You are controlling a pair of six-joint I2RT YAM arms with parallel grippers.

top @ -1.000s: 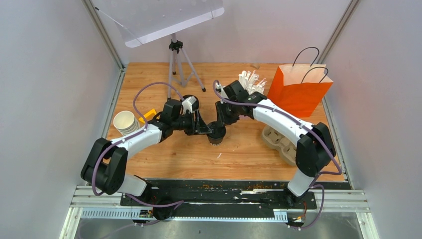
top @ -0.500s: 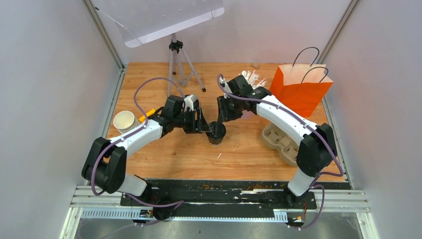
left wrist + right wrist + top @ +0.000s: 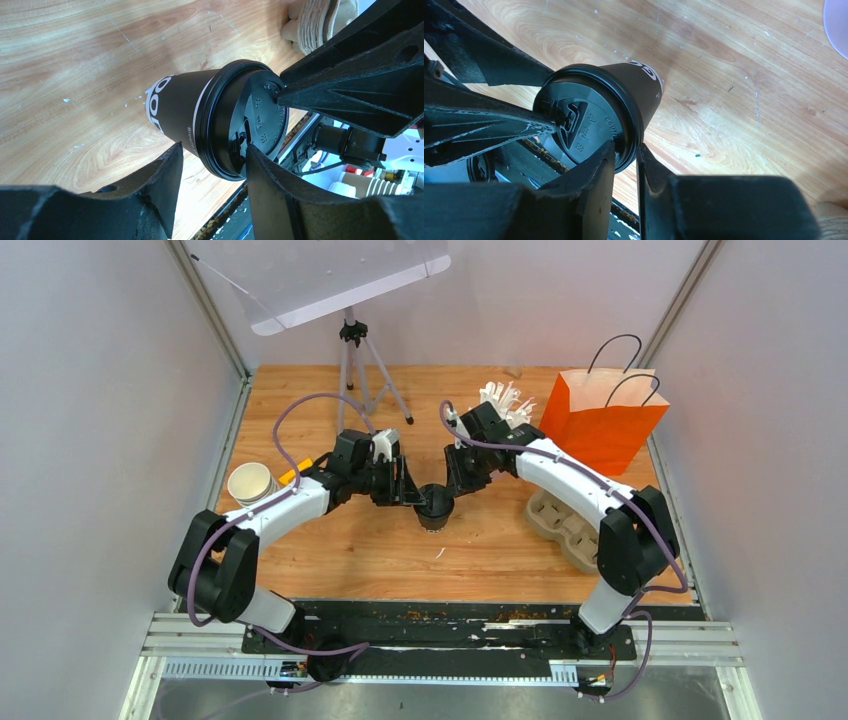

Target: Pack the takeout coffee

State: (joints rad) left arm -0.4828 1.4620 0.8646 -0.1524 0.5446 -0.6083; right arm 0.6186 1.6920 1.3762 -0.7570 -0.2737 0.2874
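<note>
A dark coffee cup point(image 3: 434, 512) with white letters on its side stands upright in the middle of the wooden table point(image 3: 480, 550). It has a round black lid point(image 3: 255, 120) on top. The two arms reach in from each side and meet at the cup. The right gripper point(image 3: 626, 150) has its two fingers very close together, and the edge of the lid is pinched in the thin gap between them. The left gripper point(image 3: 214, 152) has its fingers farther apart. One finger is on top of the lid and the other is beside the cup's wall, so the lid's edge sits between them. I cannot tell if this one is squeezing or just resting there. A brown tray point(image 3: 560, 525) lies on the table to the right, apart from the cup. An orange bag point(image 3: 600, 425) stands behind the tray. A stack of white cups point(image 3: 250, 483) is far off on the left side.
</note>
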